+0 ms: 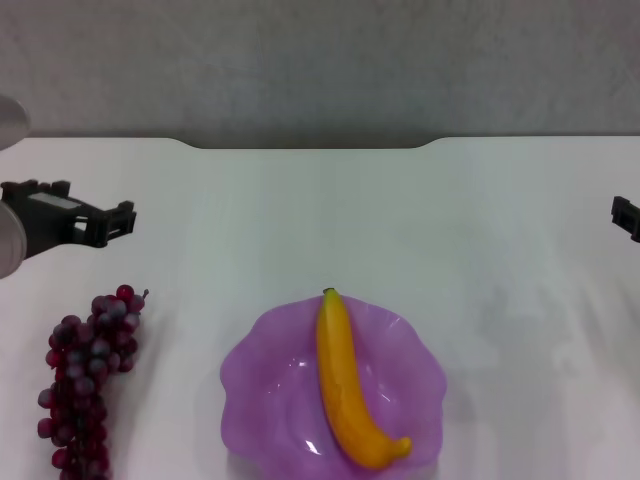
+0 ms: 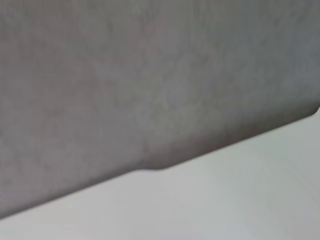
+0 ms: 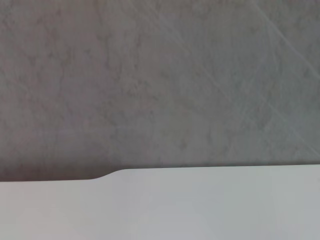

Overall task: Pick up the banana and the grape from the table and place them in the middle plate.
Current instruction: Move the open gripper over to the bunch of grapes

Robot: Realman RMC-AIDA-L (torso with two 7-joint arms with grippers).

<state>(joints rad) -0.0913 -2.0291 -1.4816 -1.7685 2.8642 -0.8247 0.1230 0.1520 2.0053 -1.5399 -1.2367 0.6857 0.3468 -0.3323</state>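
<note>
Lying in the middle plate [image 1: 262, 372]: the banana [image 1: 346, 385], long and yellow, stem tip at the far rim, fat end at the near rim on the right side. Plate purple with a wavy edge, sitting on the white table [image 1: 300, 220] near the front.

Left of the plate, well apart from it: the grape [image 1: 88, 378] bunch, dark red, lying flat on the table, not in the plate. Thin stem at the far end of the bunch, pointing away from the front edge.

Farther back than the grape bunch and left of the plate: the left gripper [image 1: 118, 222], black, up over the table, pointing toward the plate side. Holding nothing. Fingers a little apart, it seems, with only bare table behind them.

Far right of the plate, at the very side of the head view: a small black bit of the right gripper [image 1: 626, 216]. Too little showing to tell if open or closed. Not touching anything in sight.

In both wrist views: only the white table edge with its notch and a grey wall [image 3: 160, 80] behind. No fingers in sight there.
</note>
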